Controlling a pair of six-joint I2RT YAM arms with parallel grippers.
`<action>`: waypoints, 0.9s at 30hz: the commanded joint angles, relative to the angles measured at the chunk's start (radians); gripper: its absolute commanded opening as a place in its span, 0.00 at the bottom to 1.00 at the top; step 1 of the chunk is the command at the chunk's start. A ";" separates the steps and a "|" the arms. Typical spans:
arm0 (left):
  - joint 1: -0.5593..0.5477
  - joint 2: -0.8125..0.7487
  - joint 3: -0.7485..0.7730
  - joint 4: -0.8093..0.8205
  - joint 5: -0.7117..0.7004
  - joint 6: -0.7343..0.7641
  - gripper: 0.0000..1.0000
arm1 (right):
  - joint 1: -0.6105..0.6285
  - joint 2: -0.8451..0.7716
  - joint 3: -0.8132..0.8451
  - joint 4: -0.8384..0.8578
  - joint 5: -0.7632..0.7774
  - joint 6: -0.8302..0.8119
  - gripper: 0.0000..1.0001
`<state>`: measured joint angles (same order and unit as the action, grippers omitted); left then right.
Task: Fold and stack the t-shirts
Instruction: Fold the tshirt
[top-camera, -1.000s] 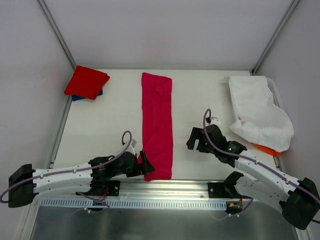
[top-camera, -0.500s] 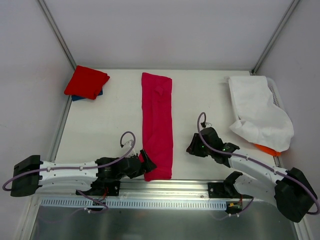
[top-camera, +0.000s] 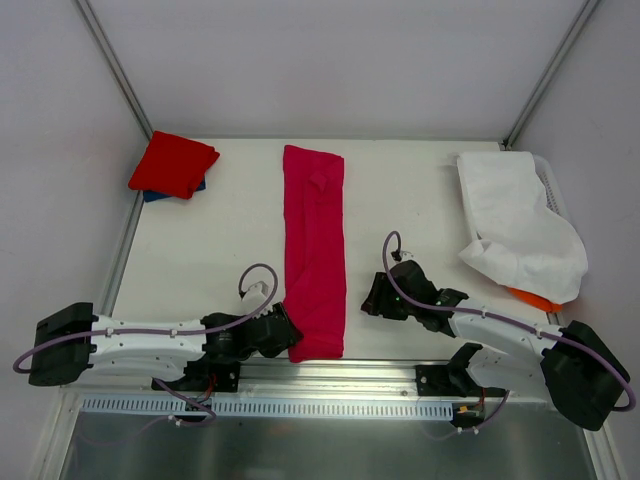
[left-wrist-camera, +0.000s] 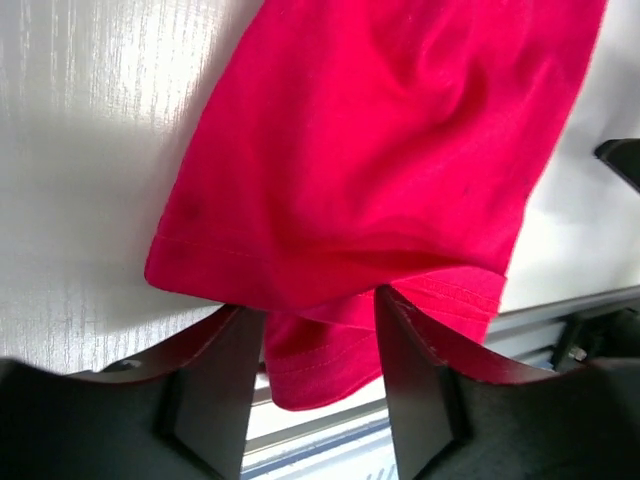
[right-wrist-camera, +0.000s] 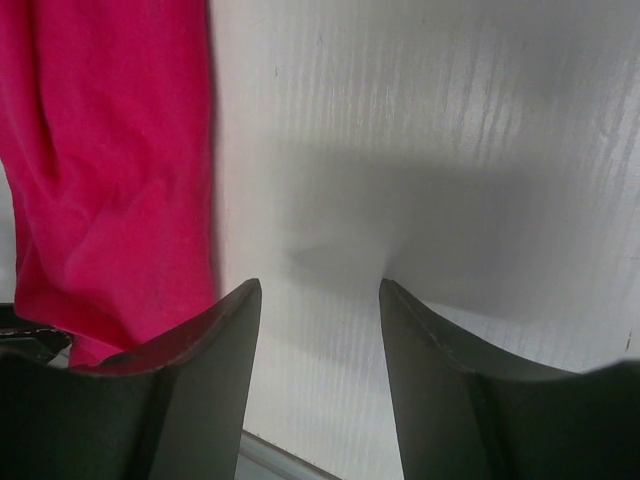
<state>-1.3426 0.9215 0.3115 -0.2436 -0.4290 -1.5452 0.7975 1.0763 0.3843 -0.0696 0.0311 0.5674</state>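
One strip, one stack
We see the crimson-pink t-shirt folded into a narrow strip down the middle; the red t-shirt lies folded atop the blue t-shirt, far left.

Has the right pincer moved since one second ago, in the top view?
Yes. The right pincer has come nearer to the crimson-pink t-shirt and to the near edge of the table.

Right side of the table: you see a white cloth lying along the right edge toward the far right corner. An orange object shows from under its near hem.
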 joint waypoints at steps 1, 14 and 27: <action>-0.009 0.074 0.073 -0.069 -0.042 0.019 0.47 | 0.005 0.001 0.030 0.016 0.029 0.012 0.55; -0.009 0.128 0.101 -0.069 -0.060 0.040 0.15 | 0.011 -0.015 0.001 0.025 0.033 0.038 0.55; -0.009 0.131 0.107 -0.071 -0.094 0.060 0.00 | 0.164 -0.062 0.094 0.039 -0.019 0.074 0.68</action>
<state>-1.3430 1.0473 0.3851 -0.2962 -0.4679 -1.5024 0.9344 1.0183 0.4080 -0.0574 0.0292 0.6174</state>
